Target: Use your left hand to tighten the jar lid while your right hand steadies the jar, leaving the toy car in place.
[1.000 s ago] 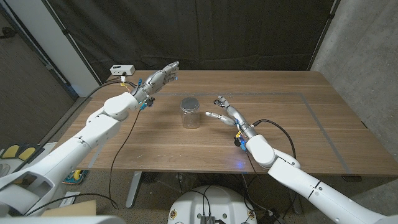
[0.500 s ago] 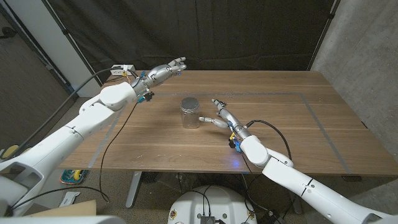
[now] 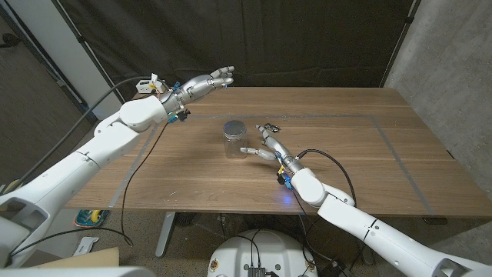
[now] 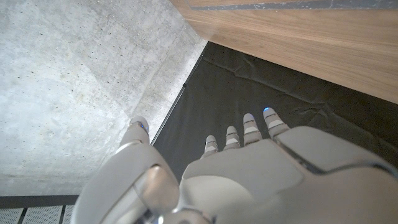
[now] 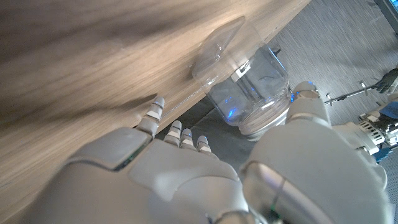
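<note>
A clear glass jar with a dark grey lid stands upright on the wooden table, left of its middle. My right hand is just right of the jar, open, with its thumb reaching toward the glass and its fingers spread. In the right wrist view the jar sits in the gap between thumb and fingers of my right hand; I cannot tell whether they touch. My left hand hangs open above the table's far left edge, well away from the jar, fingers stretched out. A small dark thing lies by my right fingertips, too small to identify.
A white box sits at the table's far left corner. A thin cable trails across the table's left side and a black cable loops by my right forearm. A black curtain hangs behind the table.
My right hand has slid left, closer to the jar. My left hand has risen and swung toward the far edge, further from the jar. The jar has not moved.
</note>
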`<move>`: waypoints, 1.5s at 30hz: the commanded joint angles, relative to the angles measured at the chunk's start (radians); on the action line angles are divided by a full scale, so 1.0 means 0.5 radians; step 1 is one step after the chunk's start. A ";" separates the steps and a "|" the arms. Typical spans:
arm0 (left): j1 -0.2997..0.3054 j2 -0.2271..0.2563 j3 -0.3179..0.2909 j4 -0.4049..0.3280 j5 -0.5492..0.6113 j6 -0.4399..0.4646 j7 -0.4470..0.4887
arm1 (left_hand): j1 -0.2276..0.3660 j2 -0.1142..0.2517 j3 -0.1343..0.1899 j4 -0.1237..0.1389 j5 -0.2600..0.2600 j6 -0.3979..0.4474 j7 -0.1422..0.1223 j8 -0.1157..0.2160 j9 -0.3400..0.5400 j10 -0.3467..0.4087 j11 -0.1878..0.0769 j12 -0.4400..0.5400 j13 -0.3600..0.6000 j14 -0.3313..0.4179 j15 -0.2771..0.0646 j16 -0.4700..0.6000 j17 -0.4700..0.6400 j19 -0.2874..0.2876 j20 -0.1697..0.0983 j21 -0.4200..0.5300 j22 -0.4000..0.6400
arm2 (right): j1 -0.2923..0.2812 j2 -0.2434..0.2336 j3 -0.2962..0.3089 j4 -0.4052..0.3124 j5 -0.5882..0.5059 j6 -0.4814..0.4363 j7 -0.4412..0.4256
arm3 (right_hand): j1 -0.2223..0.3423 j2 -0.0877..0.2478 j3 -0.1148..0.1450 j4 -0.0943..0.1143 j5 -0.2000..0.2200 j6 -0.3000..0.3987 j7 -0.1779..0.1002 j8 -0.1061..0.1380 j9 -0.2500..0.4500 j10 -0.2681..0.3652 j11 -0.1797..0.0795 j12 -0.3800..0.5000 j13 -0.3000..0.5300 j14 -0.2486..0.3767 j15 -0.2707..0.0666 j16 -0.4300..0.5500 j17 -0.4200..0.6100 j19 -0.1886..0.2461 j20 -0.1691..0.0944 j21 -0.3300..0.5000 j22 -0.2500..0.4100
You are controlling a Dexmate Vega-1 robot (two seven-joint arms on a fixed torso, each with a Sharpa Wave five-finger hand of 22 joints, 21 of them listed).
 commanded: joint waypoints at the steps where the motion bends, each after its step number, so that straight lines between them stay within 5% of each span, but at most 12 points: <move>1: 0.018 -0.017 -0.030 -0.014 -0.090 -0.079 -0.071 | 0.021 0.004 0.004 -0.007 -0.004 0.008 -0.001 0.012 0.007 0.012 0.000 0.011 0.007 -0.003 0.006 0.012 0.004 0.015 0.014 0.008 0.008 | 0.066 0.108 -0.056 0.193 -0.043 0.134 -0.069 | 0.029 0.012 -0.008 0.003 0.013 -0.101 0.017 0.011 0.009 -0.049 -0.025 0.011 0.004 -0.011 -0.041 0.006 0.002 0.033 0.000 0.006 0.006; 7: 0.017 -0.017 -0.037 -0.018 -0.130 -0.091 -0.109 | 0.019 0.003 0.002 -0.007 -0.007 0.023 -0.004 0.017 0.007 0.023 -0.001 0.017 0.010 0.000 0.009 0.014 0.005 0.017 0.015 0.008 0.009 | 0.095 0.140 -0.059 0.279 -0.033 0.193 -0.077 | 0.054 0.013 -0.035 0.007 0.020 -0.022 0.022 0.043 0.010 0.045 -0.059 0.052 0.007 0.064 -0.050 0.027 0.003 0.157 -0.032 0.033 0.007; 10: 0.009 -0.006 -0.040 -0.033 -0.114 -0.055 -0.095 | 0.018 0.002 0.000 -0.008 -0.010 0.029 -0.025 0.018 0.007 0.043 -0.001 0.026 0.014 0.002 0.011 0.016 0.005 0.018 0.015 0.007 0.009 | 0.126 0.155 -0.071 0.337 -0.032 0.242 -0.060 | 0.075 0.014 -0.050 0.006 0.025 0.005 0.027 0.050 0.014 0.065 -0.077 0.061 0.012 0.086 -0.079 0.027 0.003 0.205 -0.106 0.037 0.007; 12: 0.000 0.009 -0.039 -0.049 -0.103 -0.025 -0.097 | 0.018 0.002 -0.002 -0.009 -0.013 0.048 -0.060 0.023 0.008 0.067 -0.003 0.039 0.019 0.012 0.013 0.021 0.006 0.022 0.015 0.007 0.010 | 0.145 0.167 -0.083 0.373 -0.040 0.273 -0.053 | 0.110 0.008 -0.075 0.004 0.031 0.007 -0.069 0.051 0.020 0.091 -0.229 0.070 0.017 0.103 -0.157 0.020 0.001 0.219 -0.162 0.021 0.008; 14: -0.018 0.024 -0.031 -0.065 -0.084 0.003 -0.109 | 0.019 0.003 -0.002 -0.011 -0.014 0.060 -0.087 0.026 0.008 0.068 -0.001 0.041 0.023 0.012 0.016 0.021 0.007 0.023 0.015 0.007 0.010 | 0.164 0.180 -0.093 0.405 -0.038 0.295 -0.037 | 0.120 0.005 -0.092 0.007 0.034 0.002 -0.109 0.051 0.024 0.087 -0.285 0.065 0.019 0.097 -0.189 0.010 0.000 0.190 -0.247 0.001 0.008; 16: -0.039 0.038 -0.021 -0.081 -0.062 0.035 -0.122 | 0.020 0.004 -0.003 -0.011 -0.015 0.062 -0.095 0.027 0.009 0.067 -0.001 0.041 0.025 0.012 0.017 0.021 0.007 0.024 0.015 0.007 0.011 | 0.183 0.192 -0.103 0.428 -0.041 0.299 -0.021 | 0.125 0.005 -0.100 0.008 0.035 -0.016 -0.131 0.046 0.026 0.080 -0.310 0.060 0.020 0.086 -0.206 0.003 -0.001 0.163 -0.270 -0.013 0.008; 20: -0.081 0.017 -0.001 -0.040 -0.113 0.041 -0.203 | 0.009 -0.003 -0.011 -0.008 -0.016 0.058 -0.071 0.022 0.009 0.071 0.005 0.045 0.030 0.013 0.021 0.023 0.009 0.033 0.015 0.010 0.012 | 0.236 0.208 -0.133 0.466 -0.041 0.295 0.053 | 0.136 -0.006 -0.127 0.010 0.036 -0.084 -0.165 0.023 0.028 0.039 -0.366 0.040 0.022 0.053 -0.205 -0.014 -0.003 0.109 -0.235 -0.035 0.008; 24: -0.088 0.011 0.001 -0.025 -0.117 0.041 -0.209 | 0.000 -0.006 -0.017 -0.004 -0.017 0.062 -0.062 0.022 0.009 0.075 0.008 0.049 0.033 0.015 0.025 0.024 0.010 0.041 0.014 0.012 0.012 | 0.263 0.217 -0.152 0.480 -0.046 0.286 0.090 | 0.141 -0.010 -0.148 0.014 0.037 -0.134 -0.133 0.010 0.029 -0.007 -0.327 0.020 0.023 0.021 -0.172 -0.024 -0.003 0.090 -0.218 -0.039 0.007; 26: -0.089 0.009 0.000 -0.013 -0.111 0.042 -0.200 | -0.008 -0.010 -0.022 -0.001 -0.016 0.055 -0.055 0.018 0.009 0.076 0.008 0.050 0.035 0.014 0.027 0.024 0.011 0.045 0.015 0.014 0.012 | 0.279 0.235 -0.164 0.497 -0.060 0.279 0.088 | 0.145 -0.001 -0.165 0.021 0.040 -0.151 -0.096 0.010 0.030 -0.028 -0.231 0.016 0.024 0.002 -0.161 -0.026 -0.002 0.086 -0.212 -0.036 0.007; 27: -0.092 0.005 0.001 -0.002 -0.118 0.038 -0.209 | -0.009 -0.011 -0.023 -0.001 -0.016 0.055 -0.055 0.018 0.009 0.076 0.009 0.050 0.036 0.014 0.027 0.024 0.012 0.045 0.015 0.014 0.013 | 0.284 0.242 -0.167 0.506 -0.062 0.278 0.085 | 0.151 0.009 -0.176 0.027 0.044 -0.168 -0.065 0.008 0.030 -0.069 -0.162 0.003 0.024 -0.038 -0.099 -0.035 -0.001 0.083 -0.211 -0.035 0.008; 29: -0.095 -0.002 0.002 0.014 -0.126 0.025 -0.218 | -0.016 -0.017 -0.029 0.001 -0.015 0.051 -0.054 0.015 0.009 0.076 0.009 0.051 0.037 0.013 0.026 0.024 0.012 0.048 0.015 0.014 0.013 | 0.298 0.257 -0.173 0.533 -0.062 0.293 0.083 | 0.158 0.022 -0.182 0.031 0.046 -0.191 -0.025 0.003 0.031 -0.093 -0.118 -0.001 0.025 -0.057 -0.059 -0.036 0.001 0.089 -0.208 -0.031 0.008; 45: -0.068 0.026 -0.015 -0.002 -0.141 0.067 -0.195 | -0.052 -0.053 -0.065 0.012 -0.004 0.052 -0.051 0.010 0.008 0.071 0.012 0.053 0.047 0.008 0.031 0.026 0.017 0.058 0.016 0.016 0.014 | 0.451 0.399 -0.235 0.808 -0.110 0.462 0.036 | 0.216 0.094 -0.176 0.036 0.062 -0.167 0.005 0.025 0.032 -0.075 -0.090 0.029 0.025 -0.006 -0.064 -0.006 0.004 0.144 -0.206 -0.014 0.008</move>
